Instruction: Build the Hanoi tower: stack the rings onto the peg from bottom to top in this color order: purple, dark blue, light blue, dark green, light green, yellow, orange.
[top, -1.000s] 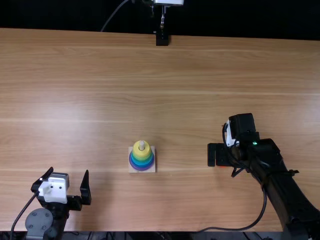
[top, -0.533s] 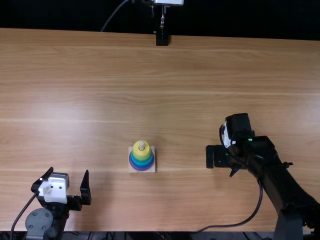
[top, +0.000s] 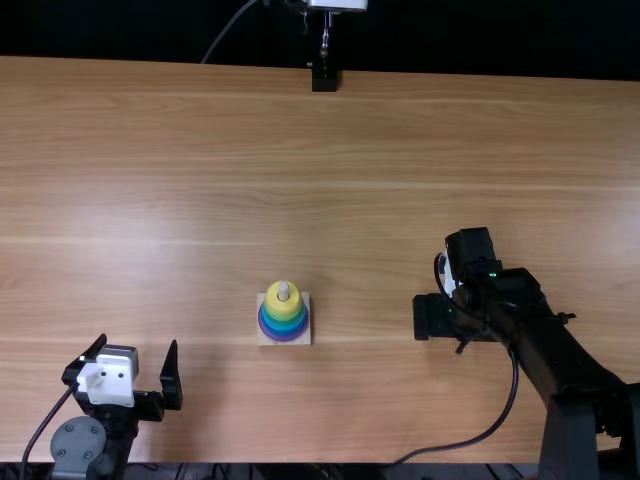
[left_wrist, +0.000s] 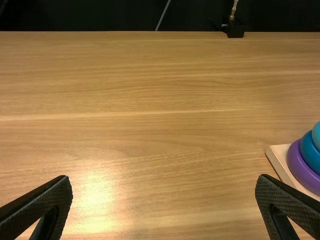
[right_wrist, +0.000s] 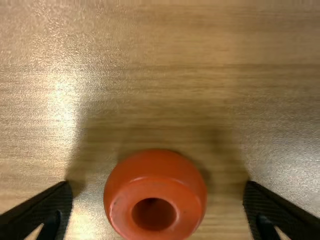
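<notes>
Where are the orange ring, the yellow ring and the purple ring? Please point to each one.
Orange ring (right_wrist: 155, 186), right wrist view, on its body just beside the hole.
Yellow ring (top: 283, 306), top view, on its near side.
Purple ring (left_wrist: 299, 167), left wrist view, on its outer side.

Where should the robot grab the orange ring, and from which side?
I'd grip the orange ring by its round outer wall, coming straight down from above with one finger on each side. It lies flat with its hole facing up, so squeezing the outside should leave the hole free for the peg. The right hand looks open wide enough for that.
</notes>
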